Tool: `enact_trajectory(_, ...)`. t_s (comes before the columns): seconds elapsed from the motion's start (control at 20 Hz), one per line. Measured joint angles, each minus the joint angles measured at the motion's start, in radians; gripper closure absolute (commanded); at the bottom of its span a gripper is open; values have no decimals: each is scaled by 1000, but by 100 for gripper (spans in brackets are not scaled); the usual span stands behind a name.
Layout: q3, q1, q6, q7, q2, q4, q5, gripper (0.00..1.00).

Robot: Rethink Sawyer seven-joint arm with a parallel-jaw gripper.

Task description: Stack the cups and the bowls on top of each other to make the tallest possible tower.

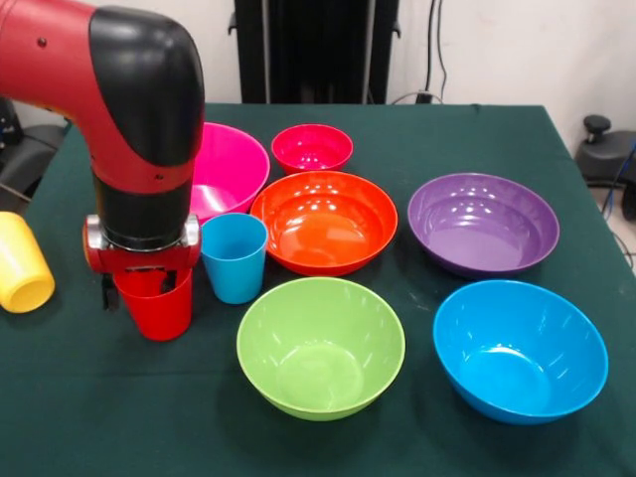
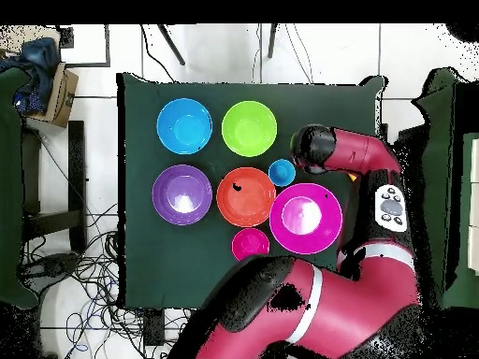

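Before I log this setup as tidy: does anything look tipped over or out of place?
Yes. The yellow cup lies on its side at the table's edge, while the other cups and the bowls stand upright.

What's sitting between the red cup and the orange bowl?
The light blue cup stands upright between the red cup and the orange bowl. The front view shows it best; overhead, the arm hides the red cup.

Six bowls are seen on the green table (image 2: 140, 271). A light blue cup (image 2: 282, 172) stands beside the orange bowl (image 2: 246, 196).
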Motion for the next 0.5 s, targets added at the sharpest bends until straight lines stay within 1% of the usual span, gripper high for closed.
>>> enact_trajectory(0.2,-2,0,-10,0,15,-2,0,0)
enact_trajectory(0.45,-5,0,-10,0,5,0,0,0)
enact_trajectory(0.5,-5,0,-10,0,1,1,0,100)
